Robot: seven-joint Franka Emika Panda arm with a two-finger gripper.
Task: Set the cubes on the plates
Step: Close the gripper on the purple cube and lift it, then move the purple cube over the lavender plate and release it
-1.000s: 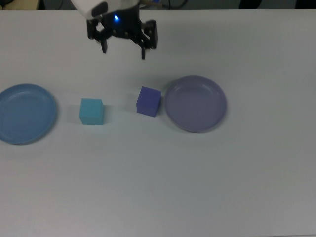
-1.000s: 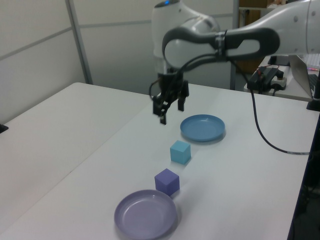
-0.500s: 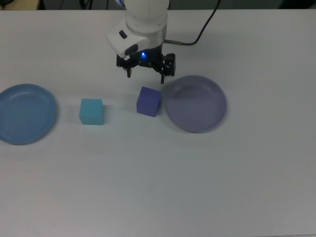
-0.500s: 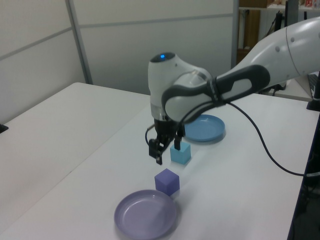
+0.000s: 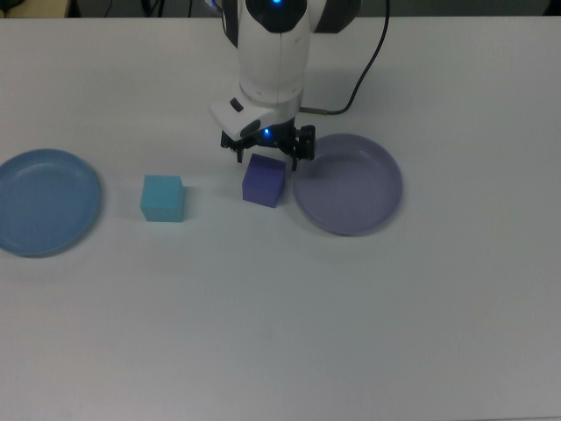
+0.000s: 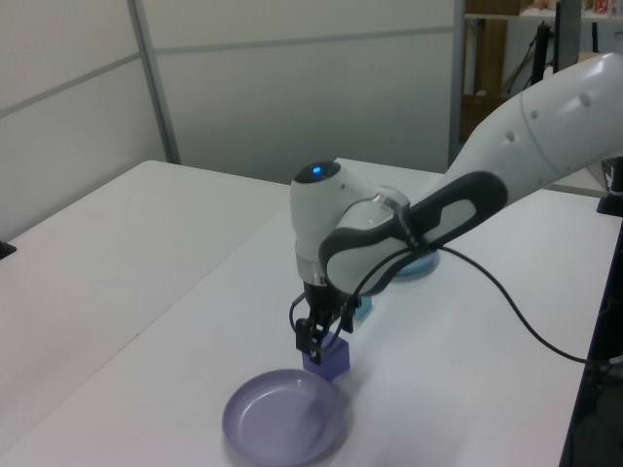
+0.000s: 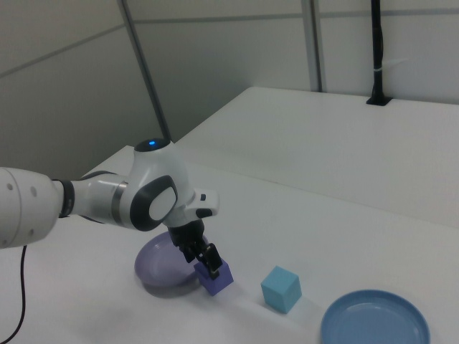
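Purple cube (image 5: 264, 181) sits on the surface directly beneath the claw (image 5: 266, 154), whose spread fingers straddle its far edge. Lavender plate (image 5: 348, 183) waits just beside it, on the top view's right.

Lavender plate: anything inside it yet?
Nothing shows in the lavender plate; its bowl is bare in the top view. The purple cube sits on the table beside the rim, with the gripper open around it. The arm covers only a bit of the plate's rim there.
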